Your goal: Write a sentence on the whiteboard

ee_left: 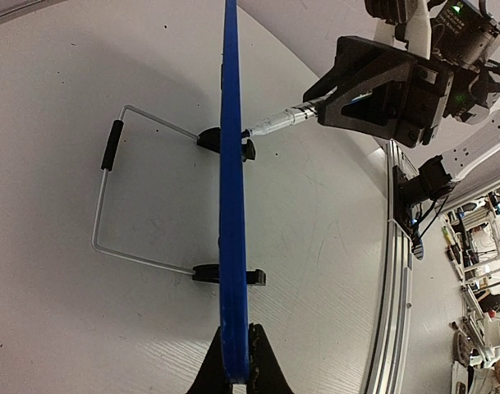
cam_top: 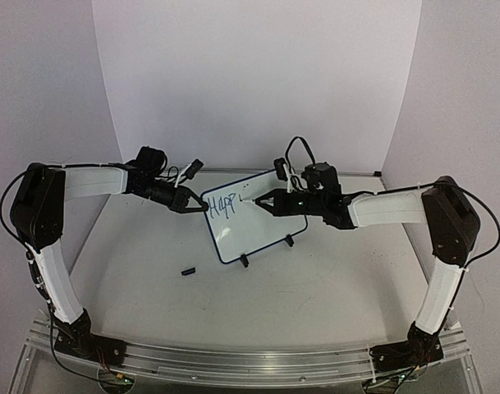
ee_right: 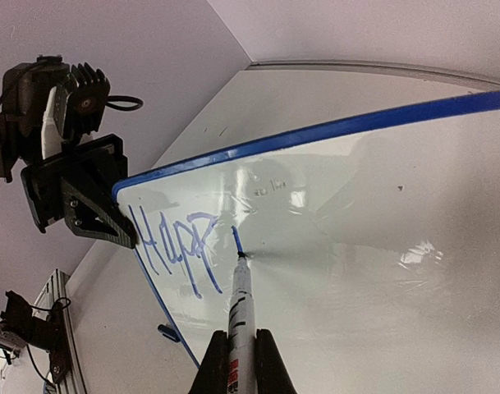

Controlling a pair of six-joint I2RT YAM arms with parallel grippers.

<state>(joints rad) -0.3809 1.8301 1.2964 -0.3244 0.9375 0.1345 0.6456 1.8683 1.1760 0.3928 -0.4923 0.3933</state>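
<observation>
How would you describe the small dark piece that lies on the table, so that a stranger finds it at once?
Start at the whiteboard standing in the middle of the table. Just in front of its near left corner, a little further left, a short dark piece lies loose on the bare surface. Unlike the board's two black clip feet, it touches nothing.

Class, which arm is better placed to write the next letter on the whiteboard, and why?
Right. The right tool is shut on the slim white marker pen, tip touching the small blue-rimmed white whiteboard after the dark-blue handwritten lettering. The left tool is clamped on the board's edge, steadying it.
</observation>
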